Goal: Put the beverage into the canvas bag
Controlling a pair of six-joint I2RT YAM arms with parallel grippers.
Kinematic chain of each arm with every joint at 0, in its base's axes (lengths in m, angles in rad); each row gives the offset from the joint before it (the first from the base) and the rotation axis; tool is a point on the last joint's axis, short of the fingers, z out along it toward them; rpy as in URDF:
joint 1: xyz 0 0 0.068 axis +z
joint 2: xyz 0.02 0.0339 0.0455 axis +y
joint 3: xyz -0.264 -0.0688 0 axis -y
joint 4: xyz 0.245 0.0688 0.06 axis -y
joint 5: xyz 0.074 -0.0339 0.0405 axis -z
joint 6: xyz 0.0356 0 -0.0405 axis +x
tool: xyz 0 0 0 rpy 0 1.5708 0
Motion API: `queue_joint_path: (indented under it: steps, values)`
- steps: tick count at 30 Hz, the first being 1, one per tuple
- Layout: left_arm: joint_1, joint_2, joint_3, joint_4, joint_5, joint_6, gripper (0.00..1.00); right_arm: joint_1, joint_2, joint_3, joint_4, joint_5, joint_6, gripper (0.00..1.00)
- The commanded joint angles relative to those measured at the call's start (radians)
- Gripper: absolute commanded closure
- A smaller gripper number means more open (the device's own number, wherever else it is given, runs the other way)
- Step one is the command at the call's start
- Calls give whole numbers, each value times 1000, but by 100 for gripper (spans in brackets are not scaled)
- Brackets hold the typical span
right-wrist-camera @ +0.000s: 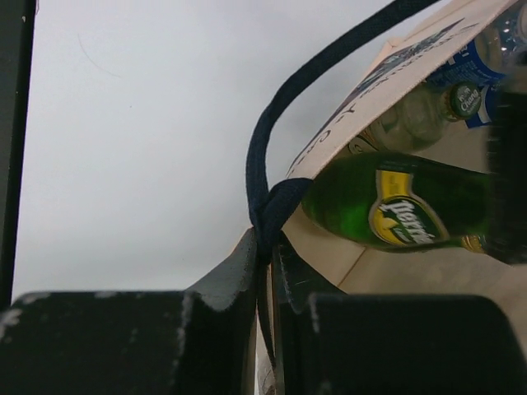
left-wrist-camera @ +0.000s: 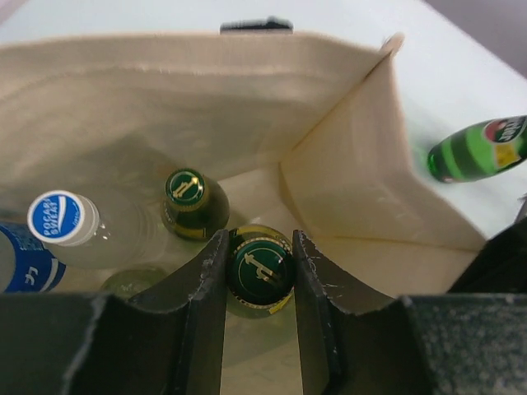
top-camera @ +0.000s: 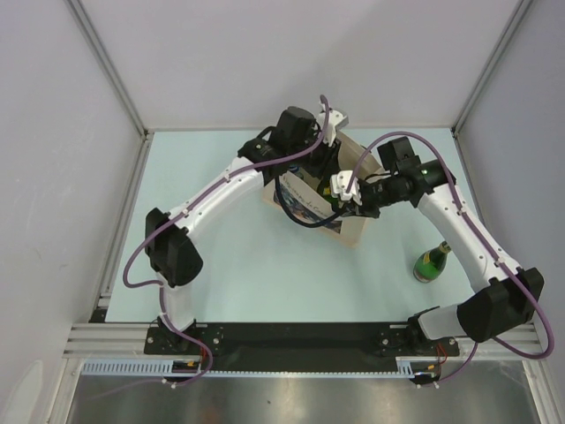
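- so the boxy beige canvas bag [left-wrist-camera: 206, 90] is standing open, with the right gripper [right-wrist-camera: 265, 247] pinched tight on its dark navy handle [right-wrist-camera: 272, 123]
- inside it: a green glass bottle [left-wrist-camera: 261, 270] with the left gripper [left-wrist-camera: 259, 243] clamped round its neck, a second green bottle [left-wrist-camera: 186, 191] and a clear blue-capped plastic bottle [left-wrist-camera: 62, 218]
- a spare green bottle [top-camera: 433, 262] is outside on the pale table [top-camera: 221, 265]

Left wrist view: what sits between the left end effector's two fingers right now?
The cap of a green bottle fills the gap between the fingers of the left end effector, inside the canvas bag. The left wrist view shows it.
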Motion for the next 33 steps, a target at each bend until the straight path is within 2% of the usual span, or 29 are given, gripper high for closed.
queue_joint_path:
  steps: [1, 12, 22, 25, 26, 28, 29, 32, 33]
  values:
    - [-6, -56, -40, 216, 12, 69, 100, -14, -29, 100, -88, -123, 54, 100]
    - [-6, -65, -240, 302, -14, 118, 100, -76, 12, 226, -79, -240, 143, 100]
    - [-5, -66, -368, 374, -68, 113, 98, -91, 14, 193, -86, -239, 143, 100]
    - [-3, -79, -362, 375, -83, 84, 84, -96, 12, 182, -86, -232, 153, 97]
    - [-3, -85, -359, 377, -91, 76, 74, -99, 11, 179, -85, -229, 156, 95]
    - [-3, -111, -354, 380, -109, 58, 64, -105, 3, 177, -85, -228, 172, 88]
    - [-3, -119, -350, 380, -117, 53, 55, -108, 0, 177, -82, -226, 178, 84]
    - [0, -160, -345, 381, -140, 44, 39, -125, -7, 177, -73, -217, 207, 67]
    - [1, -174, -345, 383, -139, 46, 37, -134, -12, 177, -68, -214, 215, 59]
